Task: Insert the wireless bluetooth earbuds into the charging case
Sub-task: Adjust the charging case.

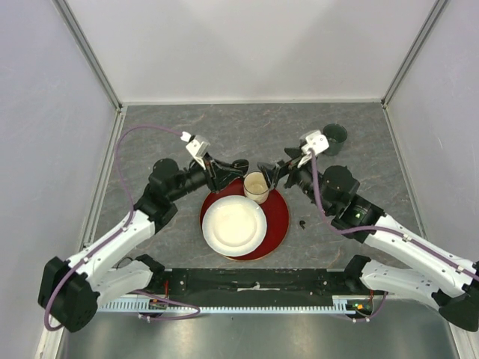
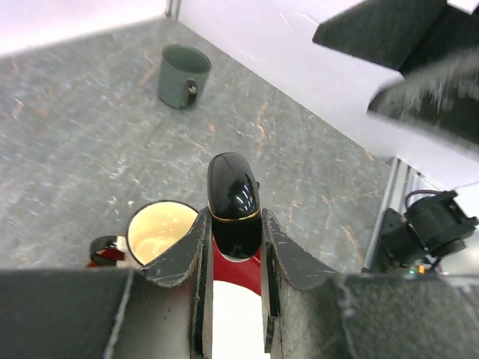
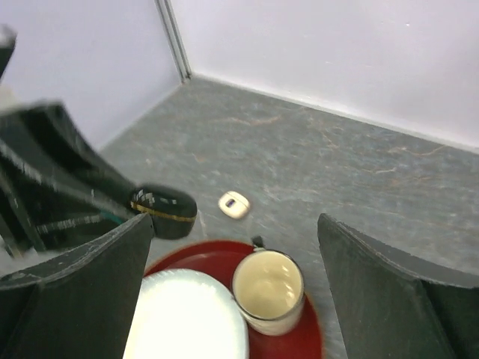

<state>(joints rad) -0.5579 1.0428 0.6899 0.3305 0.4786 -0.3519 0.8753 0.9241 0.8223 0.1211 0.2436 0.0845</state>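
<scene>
From above, the left hand [image 1: 223, 173] is clenched on the black charging case [image 1: 240, 166]. It holds the case in the air just beyond the cream cup [image 1: 256, 187], which stands on the red tray [image 1: 278, 213] beside the white plate [image 1: 234, 224]. The right hand [image 1: 271, 173] is spread wide and empty, just across from the case and over the cup. A speck on the counter [image 1: 247, 123] right of the tray looks like a black earbud [image 1: 302, 223], though it is too small to be sure.

In the left wrist view, the fingers [image 2: 183, 258] pinch only the lower end of the glossy case, and most of it sticks out past them. Its gold seam appears closed, so the lid probably has to be lifted first. A push on the lid could pivot the slick case in that narrow grip, or squeeze it out to drop onto the tray. A mug [image 2: 183, 75] stands well apart by the wall.

In the right wrist view, the cup sits right between the released fingers. A small cream and white object [image 3: 233, 203] lies on the counter behind the tray. If the hand reaches for either thing, a finger could clip the cup and tip it, or nudge the small object away.
</scene>
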